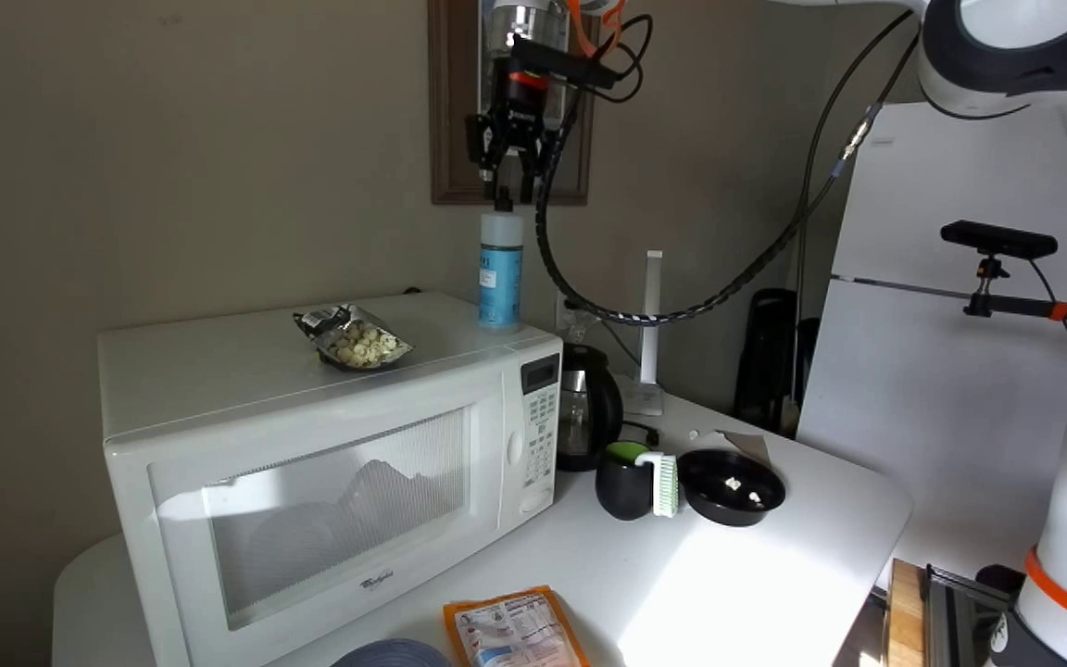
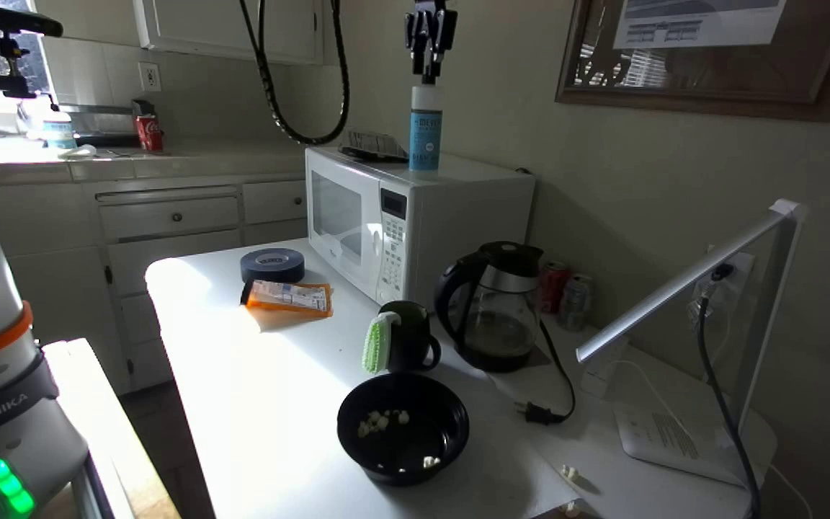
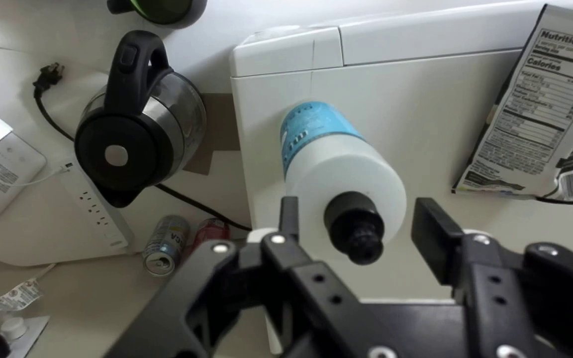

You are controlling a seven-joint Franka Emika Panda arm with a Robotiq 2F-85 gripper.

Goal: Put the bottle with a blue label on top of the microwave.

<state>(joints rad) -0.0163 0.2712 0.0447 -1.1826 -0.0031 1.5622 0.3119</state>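
Note:
The bottle with a blue label [image 1: 500,278] stands upright on top of the microwave [image 1: 311,500], near its right front corner above the control panel. It is slim, with a light blue label, a white upper part and a black nozzle. It also shows on the microwave [image 2: 472,209] in an exterior view, as a blue-labelled bottle [image 2: 426,137]. In the wrist view the bottle [image 3: 316,149] lies between the open fingers of my gripper [image 3: 358,219], with gaps on both sides. The gripper [image 1: 508,188] is just above the bottle, its fingertips around nozzle height.
An open popcorn bag [image 1: 357,338] lies on the microwave left of the bottle. A dark kettle [image 2: 498,310], a dark cup [image 2: 411,335] with a green brush, a black bowl [image 2: 404,429] and a lamp [image 2: 768,288] stand on the table. The wall is behind the microwave.

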